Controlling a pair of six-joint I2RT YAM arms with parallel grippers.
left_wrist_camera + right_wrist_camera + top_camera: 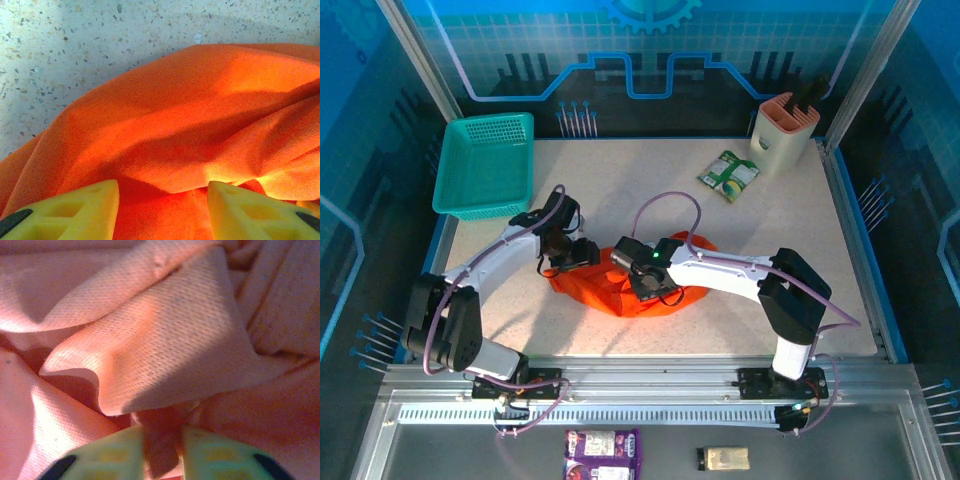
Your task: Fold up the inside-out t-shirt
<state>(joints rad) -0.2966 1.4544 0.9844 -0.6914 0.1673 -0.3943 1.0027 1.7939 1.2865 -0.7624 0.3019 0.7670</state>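
One t-shirt (620, 296) (bunched); right tool (162, 440) pinches it, left tool (163, 202) parted.

Shows orange t-shirt (620, 295) bunched mid worktop (620, 180) w/ L arm (495, 250) at its left edge, R arm (730, 272) over its top; teal basket (485, 165) back-left, green pkt (728, 175) & beige holder (785, 135) back-right.

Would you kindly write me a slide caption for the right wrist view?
Right hand pinching a raised fold of the crumpled bright orange thin-cloth t-shirt, seen close up.

Bright overhead light, soft shadows, t-shirt (175, 125) glowing in left wrist view, right wrist view dim, pinkish
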